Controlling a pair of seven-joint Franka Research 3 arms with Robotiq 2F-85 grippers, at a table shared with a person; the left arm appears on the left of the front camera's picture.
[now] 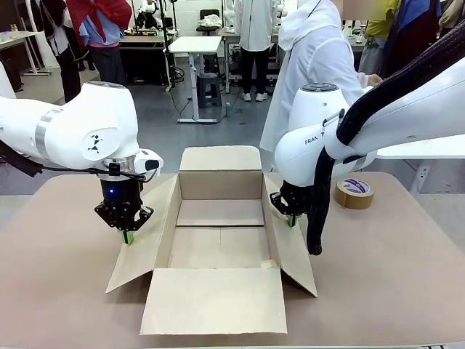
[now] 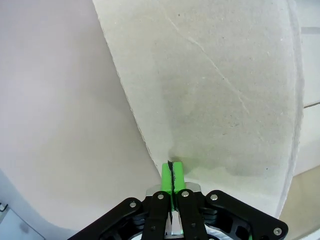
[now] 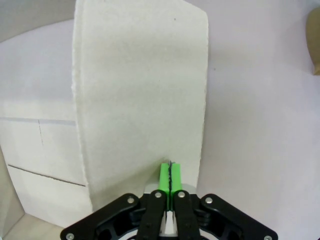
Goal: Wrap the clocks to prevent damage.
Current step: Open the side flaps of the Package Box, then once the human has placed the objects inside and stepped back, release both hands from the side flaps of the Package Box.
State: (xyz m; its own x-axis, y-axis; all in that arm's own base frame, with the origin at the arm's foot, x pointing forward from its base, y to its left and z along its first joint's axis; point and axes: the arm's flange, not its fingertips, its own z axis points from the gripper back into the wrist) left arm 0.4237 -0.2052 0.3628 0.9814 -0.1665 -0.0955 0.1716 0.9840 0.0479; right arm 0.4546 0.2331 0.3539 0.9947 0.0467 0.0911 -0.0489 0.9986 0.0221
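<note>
An open cardboard box (image 1: 218, 247) sits mid-table with its four flaps spread out and nothing showing inside. The clocks are out of view. My left gripper (image 1: 128, 236) is shut, its green tips resting on the outer edge of the box's left flap (image 1: 149, 233). From the left wrist, that gripper (image 2: 171, 167) has its pads pressed together against the flap (image 2: 215, 90). My right gripper (image 1: 292, 219) is shut too, tips down on the right flap (image 1: 290, 251). In the right wrist view the closed gripper (image 3: 170, 167) touches the flap (image 3: 140, 100).
A roll of brown tape (image 1: 354, 193) lies on the table to the right of the box. A person in a white coat (image 1: 312, 65) stands at the far side. The tan table (image 1: 58, 291) is otherwise bare around the box.
</note>
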